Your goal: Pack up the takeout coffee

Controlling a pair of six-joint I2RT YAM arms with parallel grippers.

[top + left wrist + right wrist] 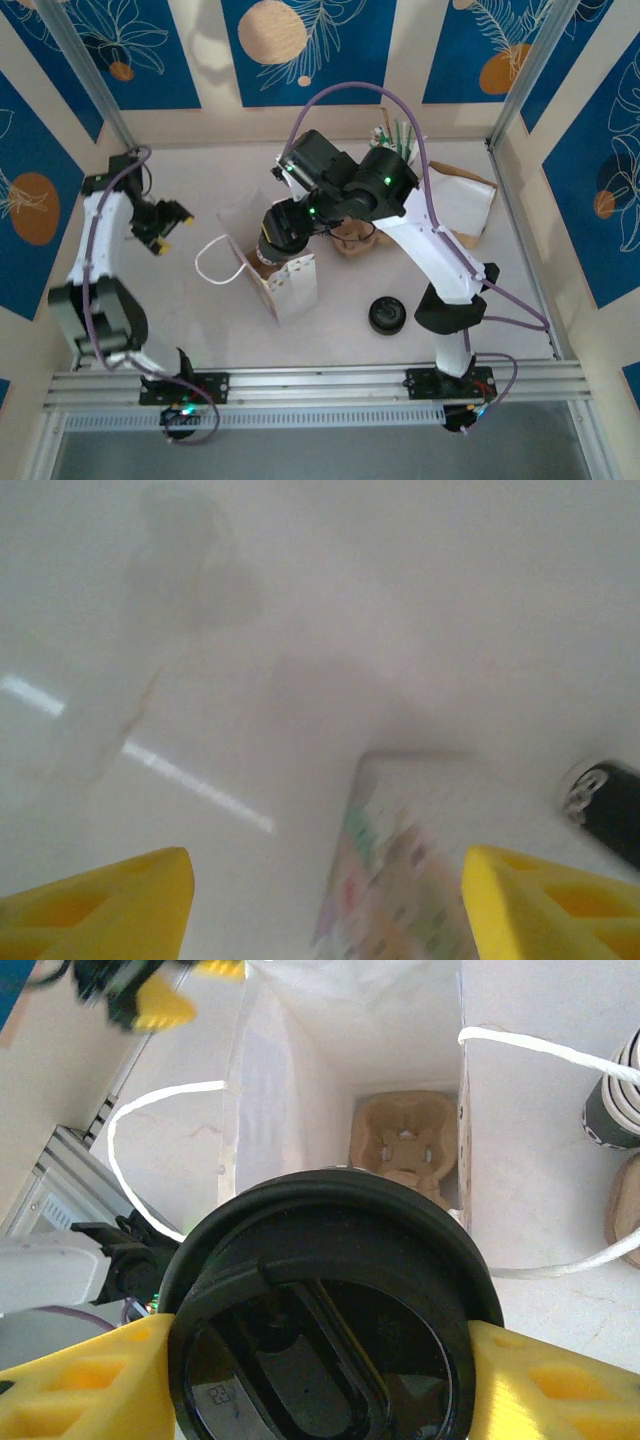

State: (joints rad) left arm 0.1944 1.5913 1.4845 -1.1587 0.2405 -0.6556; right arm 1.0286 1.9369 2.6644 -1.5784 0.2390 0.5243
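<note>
The takeout coffee (pixel 320 1290) is a cup under a round black lid, and my right gripper (pixel 320 1360) is shut on it, one yellow finger on each side of the lid. It hangs over the mouth of the open white paper bag (pixel 270 1080), which has a cardboard cup carrier (pixel 400 1140) at its bottom. From above, the right gripper (pixel 278 235) holds the cup at the bag's (pixel 290 285) top edge. My left gripper (pixel 168 222) is off to the bag's left, open and empty. Its wrist view is blurred: yellow fingers (pixel 110 900) stand wide apart above the table, with the bag's printed side (pixel 400 880) ahead.
A round black lid-like object (pixel 387 315) lies on the table right of the bag. A brown cup carrier (pixel 350 240) sits behind the bag, with a lidless dark-banded cup (pixel 615 1100) beside it. A brown bag (pixel 462 200) and straws (pixel 395 135) are at the back right. The bag's white rope handles (pixel 212 262) trail out on opposite sides.
</note>
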